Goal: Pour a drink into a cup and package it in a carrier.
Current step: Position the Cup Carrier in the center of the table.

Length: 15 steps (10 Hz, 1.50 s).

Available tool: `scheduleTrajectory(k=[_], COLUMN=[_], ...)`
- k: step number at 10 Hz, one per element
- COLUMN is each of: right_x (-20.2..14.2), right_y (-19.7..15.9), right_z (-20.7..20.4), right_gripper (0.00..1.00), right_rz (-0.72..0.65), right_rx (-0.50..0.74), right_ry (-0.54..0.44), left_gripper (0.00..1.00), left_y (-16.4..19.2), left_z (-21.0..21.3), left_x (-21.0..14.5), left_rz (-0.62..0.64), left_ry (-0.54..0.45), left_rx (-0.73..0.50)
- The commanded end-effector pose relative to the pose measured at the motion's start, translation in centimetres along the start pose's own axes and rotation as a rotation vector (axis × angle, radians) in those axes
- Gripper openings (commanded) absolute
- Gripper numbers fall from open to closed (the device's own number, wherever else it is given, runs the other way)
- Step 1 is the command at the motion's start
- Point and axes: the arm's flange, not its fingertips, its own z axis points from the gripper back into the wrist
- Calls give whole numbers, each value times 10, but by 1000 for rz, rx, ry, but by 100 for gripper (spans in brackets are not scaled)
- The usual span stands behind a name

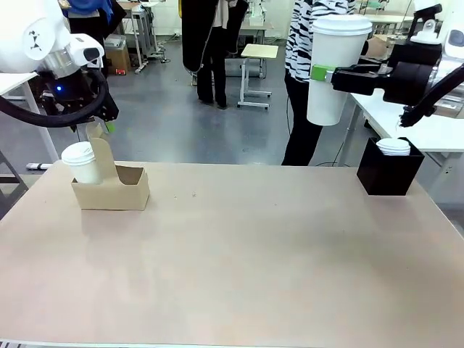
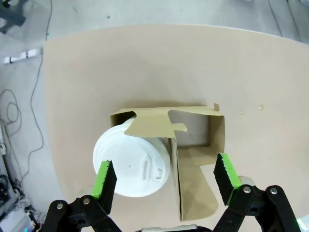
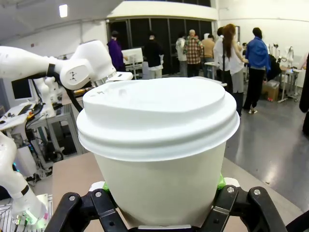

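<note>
Carrier [image 1: 130, 192] near table's [image 1: 254, 254] left edge; left fingers [image 2: 104, 181] wide above; right fingers [image 1: 320, 72] hold cup [image 1: 330, 94] aloft.

White rounded arms [image 1: 32, 36], looping black cables [image 1: 36, 118] — black fingers [image 2: 109, 187] with bright green pads [image 2: 225, 170].

The table [image 1: 239, 254] has a smooth, matt tan top, like laminate. The carrier [image 1: 127, 192] is plain brown cardboard, dull and slightly fibrous, with raw cut edges. The cup in the carrier [image 1: 85, 172] is matt white paper under a smooth white plastic lid [image 2: 133, 166] with a soft sheen. The raised cup [image 1: 328, 87] is the same matt paper, and the raised cup's lid [image 3: 157, 118] is smooth moulded plastic, faintly glossy. The left gripper [image 2: 164, 160] is matt black, plastic or metal, with bright green rubbery pads [image 2: 104, 181]. The box [image 1: 389, 175] is matt black. The arm shells [image 1: 43, 36] are glossy white plastic.
</note>
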Motion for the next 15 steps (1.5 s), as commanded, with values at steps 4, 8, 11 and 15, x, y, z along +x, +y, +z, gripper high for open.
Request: scheduleTrajectory(k=[4, 8, 11, 15], right_x=[1, 1, 1, 1], right_y=[1, 1, 1, 1], right_z=[-3, -3, -3, -3], right_gripper=[80, 80, 80, 80], right_rz=[-2, -2, -2, -2], right_rx=[-6, -6, -6, -6], right_ry=[-31, -31, -31, -31], left_gripper=[100, 35, 0, 0], left_y=[-5, -10, -9, -12], left_z=[-2, -4, -6, -7], left_x=[0, 2, 3, 3], left_rz=[-6, -15, -17, -20], left_ry=[9, 24, 43, 49], left_rx=[22, 27, 28, 32])
